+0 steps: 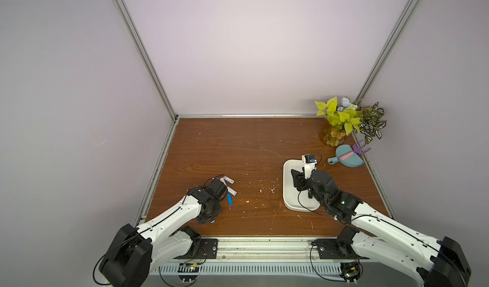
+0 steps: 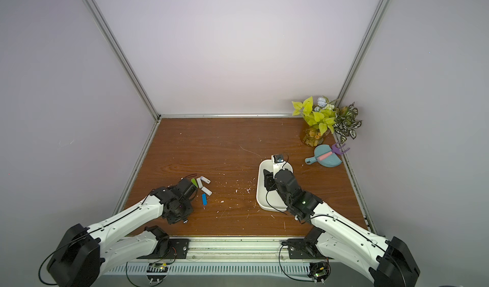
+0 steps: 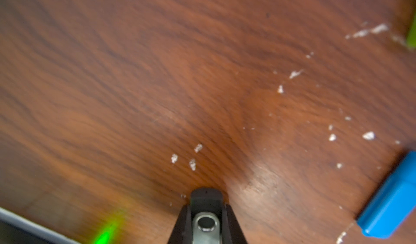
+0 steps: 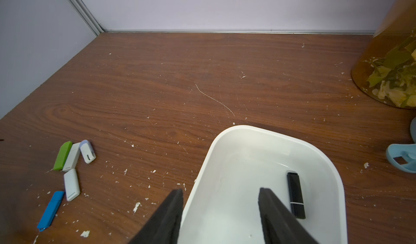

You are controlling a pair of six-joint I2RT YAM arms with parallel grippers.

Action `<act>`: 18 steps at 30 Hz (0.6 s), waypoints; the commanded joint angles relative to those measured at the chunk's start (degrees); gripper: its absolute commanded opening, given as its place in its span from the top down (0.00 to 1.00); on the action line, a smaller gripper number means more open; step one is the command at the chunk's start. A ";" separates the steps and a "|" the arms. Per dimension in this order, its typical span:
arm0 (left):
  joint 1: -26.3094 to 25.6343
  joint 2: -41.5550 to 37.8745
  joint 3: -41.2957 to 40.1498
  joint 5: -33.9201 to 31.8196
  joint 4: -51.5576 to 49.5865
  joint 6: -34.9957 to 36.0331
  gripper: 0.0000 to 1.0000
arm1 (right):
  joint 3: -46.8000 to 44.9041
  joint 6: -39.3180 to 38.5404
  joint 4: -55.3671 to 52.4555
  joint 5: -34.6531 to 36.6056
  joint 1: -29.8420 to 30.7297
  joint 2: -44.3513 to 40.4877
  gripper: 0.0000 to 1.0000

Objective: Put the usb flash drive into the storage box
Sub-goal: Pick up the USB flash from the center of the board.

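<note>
- Left gripper (image 3: 206,211) pinches a black-and-silver swivel usb flash drive (image 3: 205,226) over the brown wooden table (image 3: 157,96).
- Right gripper (image 4: 220,191) hangs with jaws spread above the shallow white plastic storage box (image 4: 225,137), where a black capped stick (image 4: 296,193) lies.
- Pick-up seems the step in hand; next, I reckon, lift and carry rightward to the box, clear of the right arm (image 1: 383,224).

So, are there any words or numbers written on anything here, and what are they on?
Nothing here can be read.
Green stick, blue stick, white sticks: plain, no writing shows.
Black stick in the white box: a thin white band, no letters.
Silver stick in the left wrist view: blurred, nothing readable.
Camera on the right arm: tiny marks, too small to read.
</note>
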 commanded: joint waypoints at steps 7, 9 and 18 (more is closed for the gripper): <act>-2.06 -7.22 6.48 -0.01 2.13 5.17 0.96 | -0.36 0.67 0.87 1.25 -0.30 -0.26 0.41; -4.81 -6.96 10.71 -0.66 3.38 6.27 0.97 | -0.60 0.85 1.23 1.52 -0.31 -1.15 0.41; -20.77 20.56 39.87 -4.02 12.12 14.53 1.00 | -1.86 3.71 -1.41 11.82 -5.58 -5.67 0.43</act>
